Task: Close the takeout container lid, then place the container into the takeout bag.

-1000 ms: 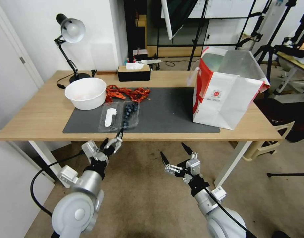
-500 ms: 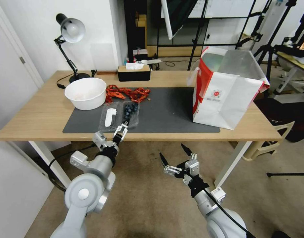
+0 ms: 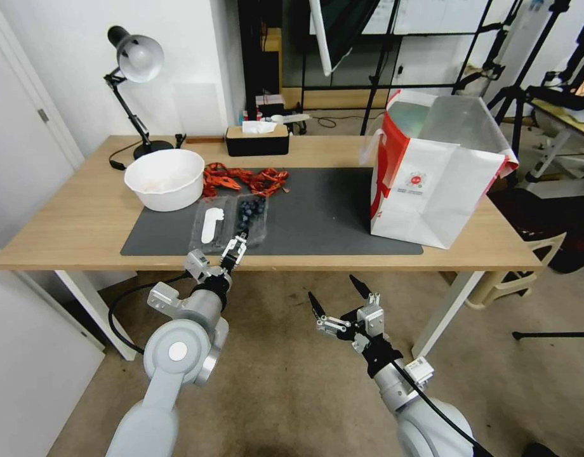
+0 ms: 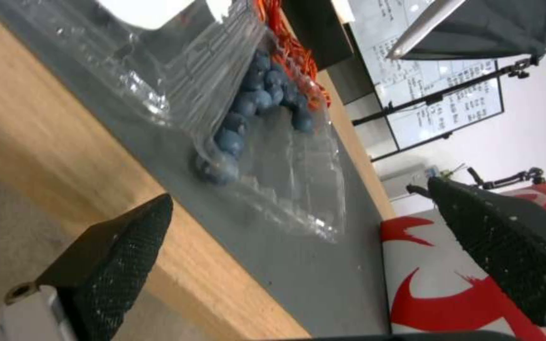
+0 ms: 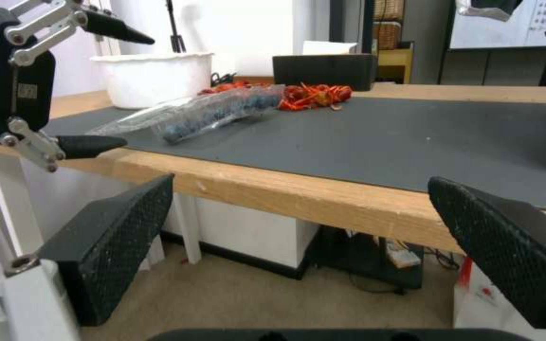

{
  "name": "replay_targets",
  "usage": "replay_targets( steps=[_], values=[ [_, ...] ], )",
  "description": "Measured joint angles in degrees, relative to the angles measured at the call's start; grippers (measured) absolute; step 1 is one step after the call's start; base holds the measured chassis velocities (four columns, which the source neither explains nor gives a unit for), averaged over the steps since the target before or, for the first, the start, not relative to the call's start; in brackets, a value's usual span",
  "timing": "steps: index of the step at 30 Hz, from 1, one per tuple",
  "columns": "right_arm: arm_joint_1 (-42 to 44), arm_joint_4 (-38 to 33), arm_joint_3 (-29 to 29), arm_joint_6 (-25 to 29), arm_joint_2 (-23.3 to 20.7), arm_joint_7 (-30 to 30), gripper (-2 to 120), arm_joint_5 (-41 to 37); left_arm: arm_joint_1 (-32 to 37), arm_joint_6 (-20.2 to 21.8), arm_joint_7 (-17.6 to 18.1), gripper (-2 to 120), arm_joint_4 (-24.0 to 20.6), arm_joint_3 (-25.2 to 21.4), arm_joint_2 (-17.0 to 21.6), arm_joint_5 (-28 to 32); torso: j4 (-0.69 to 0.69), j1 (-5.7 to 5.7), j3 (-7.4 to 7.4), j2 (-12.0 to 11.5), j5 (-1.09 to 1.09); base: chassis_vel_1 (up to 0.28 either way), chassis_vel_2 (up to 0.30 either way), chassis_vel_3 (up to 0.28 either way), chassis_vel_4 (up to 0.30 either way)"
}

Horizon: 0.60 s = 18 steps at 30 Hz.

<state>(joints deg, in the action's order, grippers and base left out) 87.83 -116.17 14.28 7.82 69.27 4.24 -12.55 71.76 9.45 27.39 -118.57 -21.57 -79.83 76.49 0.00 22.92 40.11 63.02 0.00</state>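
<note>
1. The left end effector (image 3: 235, 244) hangs with its fingers spread and nothing between them, at the near edge of the counter (image 3: 82, 222), just short of the takeout container (image 3: 232, 223). Over the last second it has come down a little and crept toward the container; in the last half second the shift was small, mostly the arm turning behind it.
2. In my judgement this is the approach to the closing step: the fingers are not yet touching the plastic, and the lid (image 3: 209, 223) lies flat and open beside the blueberry half, label up.
3. The right end effector (image 3: 343, 298) is released too, fingers wide, parked below the counter edge, well away from the container; it has barely moved.
4. The container rests on the dark mat (image 3: 324, 209), just in front of the white bowl (image 3: 165, 178). The takeout bag (image 3: 431, 184) stands upright and open, well to the right of the container, untouched.
5. Hard to read: in the head view the left fingertips overlap the container's near rim, so the gap between them is unclear. In the left wrist view the lid is cut off at the frame edge, and the hinge between the clear halves cannot be made out.
</note>
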Motion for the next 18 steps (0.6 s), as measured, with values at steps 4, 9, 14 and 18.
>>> replay_targets(
  steps=[4,9,14,18],
  values=[
    [-0.12,0.26,-0.02,0.02,0.12,0.00,100,0.00,-0.79,-0.22,-0.07,100,0.67,-0.13,-0.03,-0.11,0.00,0.00,0.00,0.00,0.00,0.000,0.000,0.000,0.000],
    [-0.41,0.47,-0.02,0.02,0.16,0.01,100,-0.01,-1.80,-0.44,-0.15,100,1.80,-0.26,0.16,-0.15,0.00,0.00,0.00,0.00,-0.01,0.000,0.000,0.000,0.000],
    [-0.39,0.51,-0.02,0.02,0.24,0.01,100,-0.01,-2.59,-0.50,-0.27,100,2.60,-0.34,0.28,-0.15,0.00,0.00,0.00,0.00,0.00,0.000,0.000,0.000,0.000],
    [-0.25,0.51,0.00,0.02,0.25,0.01,100,-0.01,-3.09,-0.61,-0.31,100,3.30,-0.37,0.39,-0.15,0.00,0.00,0.00,0.00,-0.01,0.000,0.000,0.000,0.000]
  ],
)
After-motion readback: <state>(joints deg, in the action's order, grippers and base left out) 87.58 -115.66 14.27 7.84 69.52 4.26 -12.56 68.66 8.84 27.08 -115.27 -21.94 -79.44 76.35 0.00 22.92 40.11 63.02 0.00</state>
